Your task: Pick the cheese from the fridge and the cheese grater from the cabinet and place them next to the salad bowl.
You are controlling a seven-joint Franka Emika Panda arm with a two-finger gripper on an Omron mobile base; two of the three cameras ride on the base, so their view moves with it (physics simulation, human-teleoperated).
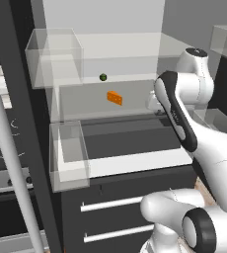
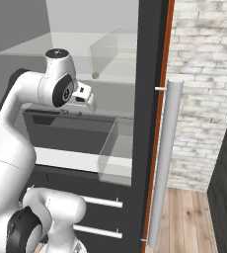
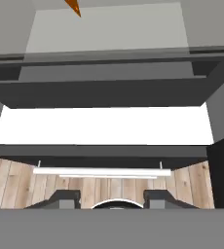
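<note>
Stovetop controls and a pale bar handle (image 1: 12, 168) sit at the far left of the left base view, beside the dark frame of the open fridge (image 1: 39, 148). Clear door bins (image 1: 54, 57) hang on the fridge's left side, one above another. Further right, on a translucent glass shelf (image 1: 86, 106) inside the pale grey interior, lies the cheese (image 1: 115, 98), a small orange wedge, resting alone near the shelf's middle. A small dark green ball (image 1: 103, 77) sits on the shelf above and slightly left of it, well apart from the wedge. Right of the cheese, the white arm (image 1: 184, 123) reaches into the fridge at shelf height; the hand is near the shelf's right end, clear of the cheese and not touching it.

From the right base view, the hand (image 2: 83, 96) points into the fridge, with the green ball (image 2: 95, 75) above and just right of it, and a clear bin (image 2: 116, 158) lower down; the door's long grey handle (image 2: 162, 163) and a brick wall (image 2: 204, 94) stand to the right.

The hand view looks down past shelves and the fridge's white floor to wooden floor, with the cheese (image 3: 73, 7) at the top left edge. The pincer (image 3: 112, 200) holds nothing; its two dark tips stand spread apart.
</note>
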